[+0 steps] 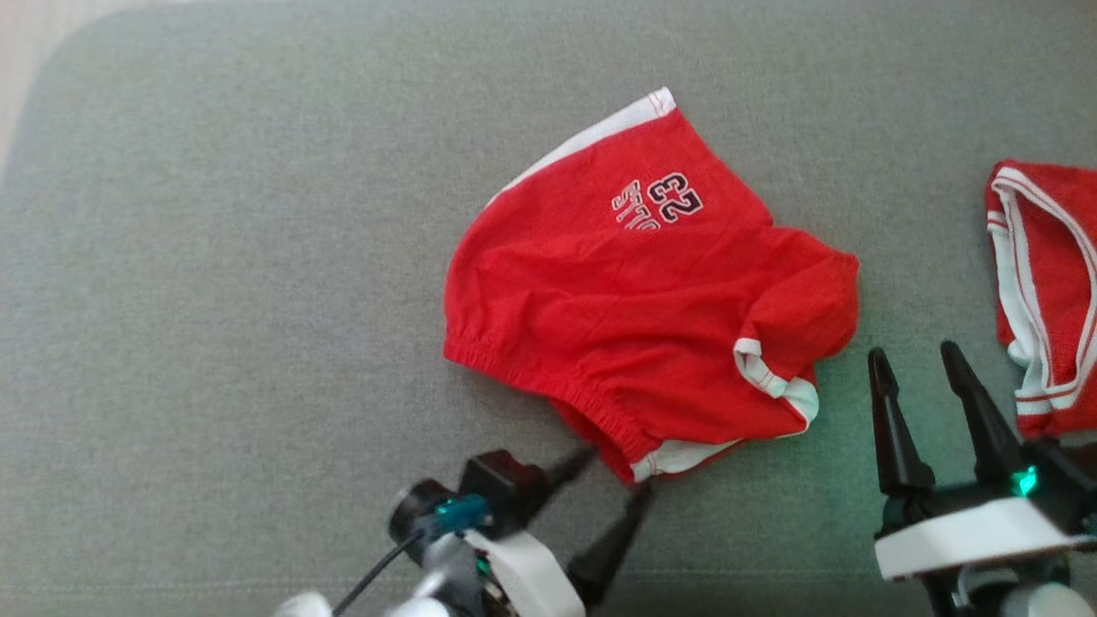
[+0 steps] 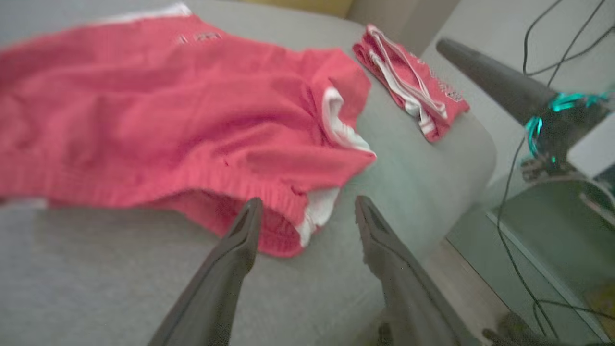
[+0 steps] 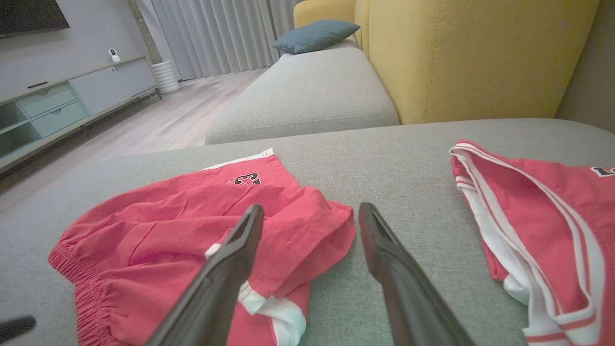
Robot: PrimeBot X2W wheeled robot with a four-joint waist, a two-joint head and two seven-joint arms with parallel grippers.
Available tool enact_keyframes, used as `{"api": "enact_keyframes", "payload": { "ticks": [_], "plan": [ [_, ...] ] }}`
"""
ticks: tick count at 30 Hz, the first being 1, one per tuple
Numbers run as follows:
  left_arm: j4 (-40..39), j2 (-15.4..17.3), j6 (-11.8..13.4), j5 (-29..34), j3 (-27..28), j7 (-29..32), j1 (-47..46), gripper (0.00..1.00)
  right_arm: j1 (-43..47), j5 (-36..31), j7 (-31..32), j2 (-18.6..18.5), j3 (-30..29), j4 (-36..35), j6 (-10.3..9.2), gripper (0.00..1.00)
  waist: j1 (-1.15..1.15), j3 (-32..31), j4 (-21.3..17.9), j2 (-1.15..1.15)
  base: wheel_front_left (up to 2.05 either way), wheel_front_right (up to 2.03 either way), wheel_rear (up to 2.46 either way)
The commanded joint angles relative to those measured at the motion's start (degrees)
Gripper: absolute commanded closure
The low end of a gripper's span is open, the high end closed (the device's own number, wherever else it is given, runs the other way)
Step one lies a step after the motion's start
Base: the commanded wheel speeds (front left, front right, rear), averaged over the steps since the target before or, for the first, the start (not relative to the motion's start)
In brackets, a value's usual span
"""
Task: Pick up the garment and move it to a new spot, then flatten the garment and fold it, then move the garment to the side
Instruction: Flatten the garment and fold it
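Red shorts (image 1: 634, 317) with white trim and a "23" print lie rumpled near the middle of a grey cushion (image 1: 214, 300). The elastic waistband faces the lower left of the head view, and one leg is bunched up on the right. The left end effector (image 1: 614, 473) sits at the near corner of the shorts, its jaws spread wide. One fingertip is beside the waistband and the other is just under the white-trimmed hem. In the left wrist view the same end effector (image 2: 308, 202) frames that corner of the shorts (image 2: 168, 120), but whether either finger touches the cloth cannot be told. The right end effector (image 1: 913, 351) is also wide apart and holds nothing. It hovers over bare cushion just right of the shorts, between them and a second red garment (image 1: 1050, 291) at the cushion's right edge. From the right wrist view, its fingers (image 3: 311, 207) point over the bunched leg of the shorts (image 3: 168, 230), with the second garment (image 3: 538, 216) well apart to the right. Beyond the cushion stand a yellow sofa back (image 3: 480, 57) and a blue pillow (image 3: 317, 34).
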Motion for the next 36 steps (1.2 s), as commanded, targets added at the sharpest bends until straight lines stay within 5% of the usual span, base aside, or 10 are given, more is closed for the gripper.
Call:
{"api": "enact_keyframes", "payload": {
  "ticks": [1,13,14,15,16,34,36],
  "plan": [
    [-1.1,-0.38,-0.84,-0.74,0.95,0.98,-2.21,0.0,-2.69,0.29,0.12,-1.01,1.58,-1.84,-0.03,0.0,0.0,1.05,-0.55,0.0,0.0,0.0,0.0],
    [8.59,-3.95,-4.45,-4.96,0.22,2.2,-6.95,0.0,-4.59,1.49,3.13,-2.76,3.09,-0.48,-0.03,0.0,0.0,4.71,-2.37,0.0,0.0,0.0,0.0],
    [9.44,-4.2,-4.71,-5.36,0.29,1.89,-7.21,0.29,-4.5,1.89,4.31,-2.98,3.53,-0.23,-0.03,0.0,0.0,4.82,-2.46,0.0,0.0,0.0,0.0],
    [10.35,-4.36,-4.93,-5.49,0.24,1.6,-7.54,0.75,-4.39,2.38,5.61,-3.15,4.04,-0.06,-0.03,0.0,0.0,4.9,-2.48,0.0,0.0,0.0,0.0],
    [11.22,-4.52,-5.09,-5.61,0.21,1.3,-7.84,1.0,-4.34,2.98,6.85,-3.34,4.61,0.09,-0.03,0.0,0.0,4.96,-2.5,0.0,0.0,0.0,0.0],
    [17.21,-6.1,-5.59,-6.49,-0.36,-3.5,-11.18,1.0,-13.22,11.72,16.18,-7.91,15.73,9.96,-0.03,0.02,0.0,5.73,-0.48,0.0,0.0,0.0,0.0],
    [17.39,-6.13,-5.45,-6.49,-0.36,-3.83,-11.31,1.0,-13.66,11.93,15.82,-8.23,16.27,10.2,-0.03,0.89,0.0,5.76,-0.32,0.0,0.0,0.0,0.0]
  ]
}}
